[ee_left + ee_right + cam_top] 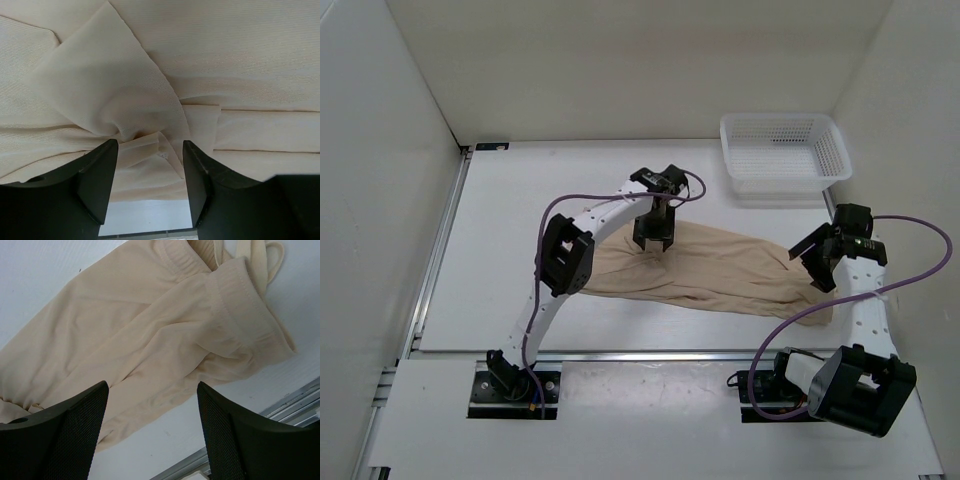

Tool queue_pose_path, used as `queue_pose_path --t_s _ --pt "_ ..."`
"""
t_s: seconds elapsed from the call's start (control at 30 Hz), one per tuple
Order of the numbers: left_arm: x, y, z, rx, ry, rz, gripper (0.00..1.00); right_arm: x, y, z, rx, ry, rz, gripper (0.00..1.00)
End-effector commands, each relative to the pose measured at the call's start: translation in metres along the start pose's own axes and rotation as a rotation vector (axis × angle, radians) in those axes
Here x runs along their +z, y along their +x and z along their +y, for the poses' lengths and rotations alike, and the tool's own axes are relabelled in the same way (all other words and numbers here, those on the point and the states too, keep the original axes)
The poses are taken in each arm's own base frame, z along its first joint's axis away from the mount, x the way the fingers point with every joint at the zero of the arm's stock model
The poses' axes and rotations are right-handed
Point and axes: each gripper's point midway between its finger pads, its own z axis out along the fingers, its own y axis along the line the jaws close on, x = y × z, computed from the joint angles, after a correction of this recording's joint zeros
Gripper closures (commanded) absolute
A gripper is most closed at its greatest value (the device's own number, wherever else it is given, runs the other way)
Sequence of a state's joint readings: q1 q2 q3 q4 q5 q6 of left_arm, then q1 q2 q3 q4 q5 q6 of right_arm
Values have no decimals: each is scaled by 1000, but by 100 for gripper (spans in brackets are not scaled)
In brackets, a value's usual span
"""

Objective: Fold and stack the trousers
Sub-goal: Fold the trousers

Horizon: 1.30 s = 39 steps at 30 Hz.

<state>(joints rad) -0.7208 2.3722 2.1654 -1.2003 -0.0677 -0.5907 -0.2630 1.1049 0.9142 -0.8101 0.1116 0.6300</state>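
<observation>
Right gripper (817,268), 4 o'clock: jaws wide, above waist end of trousers (730,275). These lie flat and wrinkled, centre to 3 o'clock. Left gripper (653,242), centre: jaws parted, fabric puckered between. Basket (785,181), 1 o'clock.

Flat white matte table (520,250), edged on the left and near sides by silver metal rails (650,354). Carries two items.

Light beige trousers (730,270) of thin, wrinkled fabric: spread across the middle, running from centre-left to the right edge, elastic waistband (250,305) at the right end, layers overlapping.

White rectangular plastic mesh basket (785,183): upright in the far right corner, near the trousers, not touching.
</observation>
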Motion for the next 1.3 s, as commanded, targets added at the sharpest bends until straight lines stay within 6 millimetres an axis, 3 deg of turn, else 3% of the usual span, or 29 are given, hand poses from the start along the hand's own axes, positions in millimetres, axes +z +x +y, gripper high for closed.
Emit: queue_pose_path --t_s 0.0,0.07,0.17,0.33,0.37,0.5,0.57,0.7,0.73,0.77,0.8,0.83,0.9,0.93,0.97,1.03,1.07,1.1,1.13,1.17,1.23,1.27 --pt "-6 -3 3 22 -42 -36 37 -2 1 3 -32 -30 -10 24" --pt "2 6 3 34 -56 -12 42 -1 2 2 -33 -24 -3 24" --pt "2 13 2 35 -44 12 58 -1 2 2 -33 -24 -3 24" --pt "4 20 3 88 -32 42 60 -1 2 2 -33 -24 -3 24" --pt "-3 24 2 97 -28 39 63 -1 2 2 -33 -24 -3 24" --pt "-14 30 5 117 -8 37 90 -1 2 2 -33 -24 -3 24" --pt "-19 34 3 128 21 44 90 -1 2 3 -24 -24 -2 24" --pt "-37 61 24 143 2 75 90 -3 0 4 -24 -25 -4 24" --pt "-54 64 21 151 32 47 90 -5 -1 4 -32 -30 -11 24" --pt "-59 68 21 150 52 45 90 -5 -1 4 -32 -30 -11 24" --pt "-56 87 21 153 69 90 90 -5 -1 4 -32 -30 -11 24" --pt "-67 94 14 158 102 79 90 -5 -2 5 -32 -36 -19 24" --pt "-70 112 3 177 124 99 80 -3 0 3 -32 -30 -11 24" --pt "-69 120 0 195 122 108 64 -1 1 3 -33 -24 -3 24" --pt "-71 126 -6 213 135 117 62 -1 1 3 -33 -24 -3 24" --pt "-77 138 -22 272 156 131 46 -1 1 3 -33 -24 -3 24" --pt "-72 136 -24 281 144 146 26 -1 1 3 -33 -24 -3 24" --pt "-73 131 -24 282 125 139 25 -1 1 3 -33 -24 -3 24" --pt "-88 113 -28 291 109 84 24 -3 0 3 -32 -30 -11 24" --pt "-87 105 -32 291 95 72 24 -3 0 3 -32 -30 -11 24" --pt "-105 69 -42 258 128 -27 47 -5 0 4 -32 -36 -19 24" --pt "-99 60 -44 248 127 -31 62 -7 -3 5 -32 -41 -26 24"
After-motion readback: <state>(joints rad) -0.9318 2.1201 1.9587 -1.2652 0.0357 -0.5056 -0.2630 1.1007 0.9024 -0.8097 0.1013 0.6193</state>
